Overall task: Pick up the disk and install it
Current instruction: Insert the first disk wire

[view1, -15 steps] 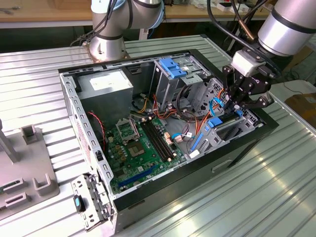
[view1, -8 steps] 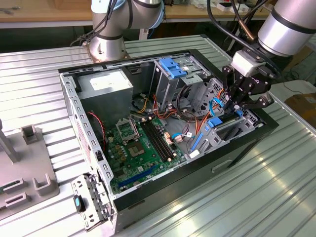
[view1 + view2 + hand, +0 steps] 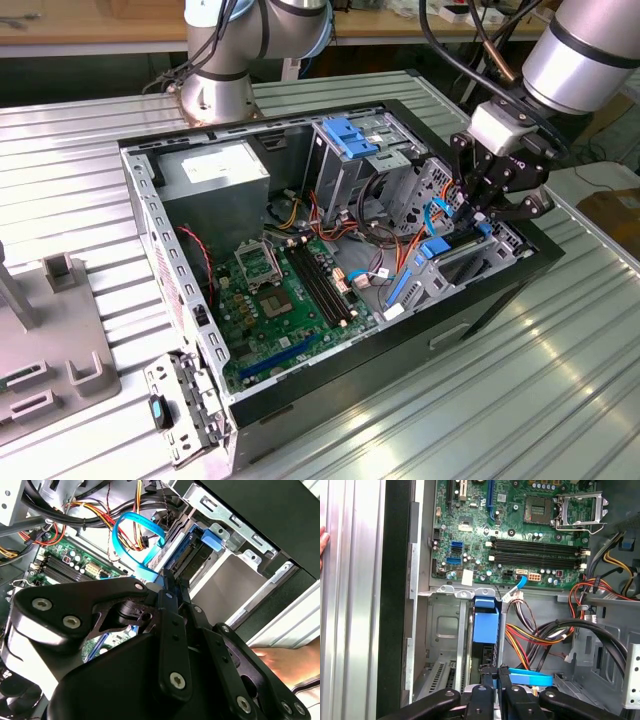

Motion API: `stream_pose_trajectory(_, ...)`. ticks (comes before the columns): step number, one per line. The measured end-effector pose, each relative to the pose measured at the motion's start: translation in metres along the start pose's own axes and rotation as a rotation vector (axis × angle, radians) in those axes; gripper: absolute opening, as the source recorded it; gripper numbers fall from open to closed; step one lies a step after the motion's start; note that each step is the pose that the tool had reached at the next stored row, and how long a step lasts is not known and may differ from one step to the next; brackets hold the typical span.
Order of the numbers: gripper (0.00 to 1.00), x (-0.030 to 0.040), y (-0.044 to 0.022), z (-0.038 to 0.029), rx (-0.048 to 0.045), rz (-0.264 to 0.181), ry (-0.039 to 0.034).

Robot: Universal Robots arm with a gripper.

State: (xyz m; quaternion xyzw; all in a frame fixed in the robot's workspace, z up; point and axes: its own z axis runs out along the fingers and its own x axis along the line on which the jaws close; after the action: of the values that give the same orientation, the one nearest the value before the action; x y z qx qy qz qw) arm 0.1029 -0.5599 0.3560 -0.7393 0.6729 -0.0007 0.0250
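While I hang over the computer case (image 3: pixel 400 362), fingers (image 3: pixel 495 676): tips at one end of the disk (image 3: pixel 485 625); whether they pinch it cannot be told.
disk: upright in the drive bay (image 3: pixel 445 630), one end at my fingertips.

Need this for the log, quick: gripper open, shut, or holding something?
Gripper: jaws nearly shut, tips at the disk in the drive bay; whether they pinch it cannot be told.
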Motion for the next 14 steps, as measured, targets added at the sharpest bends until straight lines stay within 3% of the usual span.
stream_pose_trajectory(4,0.16,0.0003,0.0002,0.0026,0.0106,-0.001,0.0015)
stream_pose_trajectory(14,0.16,0.0009,0.0014,0.0075,0.0148,-0.001,0.0002)
